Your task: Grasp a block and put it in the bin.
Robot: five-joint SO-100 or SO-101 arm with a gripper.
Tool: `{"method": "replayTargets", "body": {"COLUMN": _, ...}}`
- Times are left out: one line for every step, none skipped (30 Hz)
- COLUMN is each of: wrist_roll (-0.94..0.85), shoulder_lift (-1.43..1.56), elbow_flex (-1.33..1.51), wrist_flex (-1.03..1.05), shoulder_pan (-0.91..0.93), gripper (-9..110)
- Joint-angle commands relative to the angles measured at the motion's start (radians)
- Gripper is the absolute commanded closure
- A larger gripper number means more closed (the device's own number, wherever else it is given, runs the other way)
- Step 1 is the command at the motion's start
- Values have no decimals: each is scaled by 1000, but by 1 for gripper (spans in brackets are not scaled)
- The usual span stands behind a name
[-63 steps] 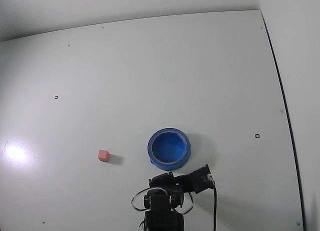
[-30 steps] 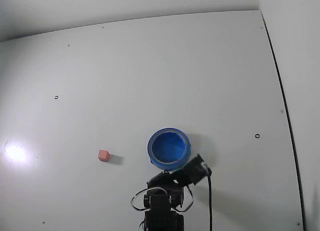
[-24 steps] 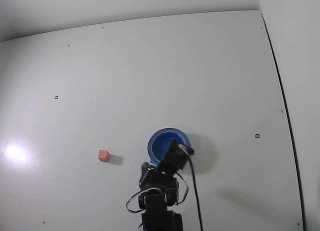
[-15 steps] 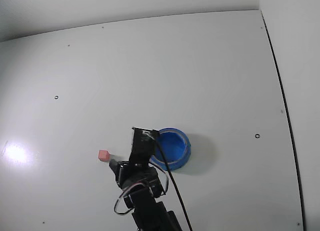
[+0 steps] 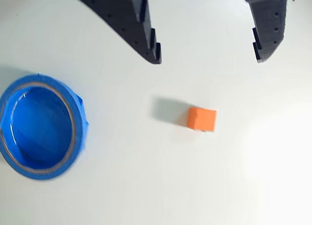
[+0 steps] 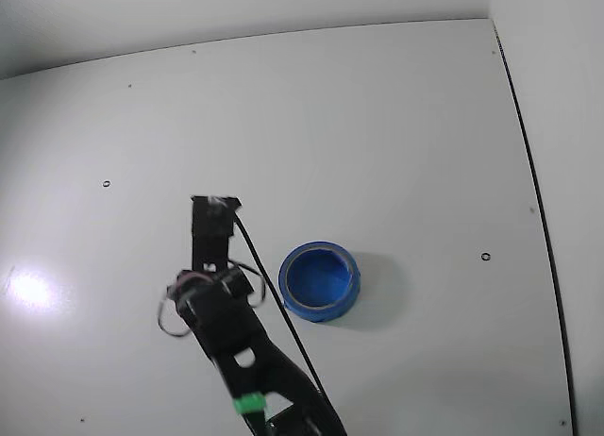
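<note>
Wrist view, gripper: the gripper (image 5: 208, 57) comes in from the top edge, its two dark fingers (image 5: 146, 35) spread wide apart with nothing between them.
Wrist view, block: the block (image 5: 202, 119) is a small orange-pink cube lying flat on the white counter (image 5: 161, 186), below the gap between the fingers and clear of both; its shadow falls to its left.
Wrist view, bin: the bin (image 5: 78, 137) is a round blue bowl at the left edge, upright and empty, well apart from the block, with its lighter rim ringing a deeper blue floor.
Wrist view, glare: a bright washed-out patch covers the counter at the right side.
Fixed view, arm: the black arm (image 6: 222, 323) rises from the bottom edge and reaches up and to the left, with a cable (image 6: 274, 304) looping along it; the gripper itself cannot be made out there.
Fixed view, bin: the bin (image 6: 351, 283) sits just right of the arm on the counter (image 6: 377, 125), its inside bare.
Fixed view, block: the cube is hidden by the arm.
Fixed view, light spot: a bright reflection (image 6: 28, 289) sits near the left edge of the counter.
</note>
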Motion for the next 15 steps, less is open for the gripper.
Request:
{"method": "replayTargets", "body": {"wrist_roll": -5, "shoulder_lift": -152, "elbow_flex": -232, "wrist_flex": -8, "shoulder_pan": -8, "gripper": 73}}
{"method": "replayTargets", "body": {"wrist_roll": -5, "shoulder_lift": -179, "elbow_flex": -250, "wrist_flex": -8, "shoulder_pan": -8, "gripper": 73}}
{"method": "replayTargets", "body": {"wrist_roll": -5, "shoulder_lift": -209, "elbow_flex": -265, "wrist_flex": -8, "shoulder_pan": -8, "gripper": 73}}
{"method": "replayTargets", "body": {"wrist_roll": -3, "shoulder_lift": -236, "elbow_flex": -278, "wrist_flex": -8, "shoulder_pan": -8, "gripper": 73}}
{"method": "replayTargets", "body": {"wrist_roll": -2, "shoulder_lift": -261, "elbow_flex": -290, "wrist_flex": -8, "shoulder_pan": -8, "gripper": 73}}
{"method": "replayTargets", "body": {"wrist_roll": 0, "shoulder_lift": -284, "elbow_flex": -299, "wrist_flex": -8, "shoulder_pan": -8, "gripper": 73}}
{"method": "replayTargets", "body": {"wrist_roll": 0, "shoulder_lift": -305, "elbow_flex": -307, "wrist_flex": -8, "shoulder_pan": -8, "gripper": 74}}
{"method": "replayTargets", "body": {"wrist_roll": 0, "shoulder_lift": -325, "elbow_flex": -311, "wrist_flex": -8, "shoulder_pan": -8, "gripper": 74}}
{"method": "replayTargets", "body": {"wrist_roll": 0, "shoulder_lift": -347, "elbow_flex": -316, "wrist_flex": -8, "shoulder_pan": -8, "gripper": 74}}
{"method": "replayTargets", "body": {"wrist_roll": 0, "shoulder_lift": -365, "elbow_flex": -319, "wrist_flex": -8, "shoulder_pan": -8, "gripper": 74}}
{"method": "replayTargets", "body": {"wrist_roll": 0, "shoulder_lift": -385, "elbow_flex": -324, "wrist_flex": -9, "shoulder_pan": -8, "gripper": 74}}
{"method": "replayTargets", "body": {"wrist_roll": 0, "shoulder_lift": -407, "elbow_flex": -327, "wrist_flex": -9, "shoulder_pan": -8, "gripper": 74}}
{"method": "replayTargets", "body": {"wrist_roll": 0, "shoulder_lift": -428, "elbow_flex": -331, "wrist_flex": -9, "shoulder_pan": -8, "gripper": 74}}
{"method": "replayTargets", "body": {"wrist_roll": -2, "shoulder_lift": -449, "elbow_flex": -337, "wrist_flex": -11, "shoulder_pan": -8, "gripper": 74}}
{"method": "replayTargets", "body": {"wrist_roll": -2, "shoulder_lift": -474, "elbow_flex": -347, "wrist_flex": -11, "shoulder_pan": -8, "gripper": 74}}
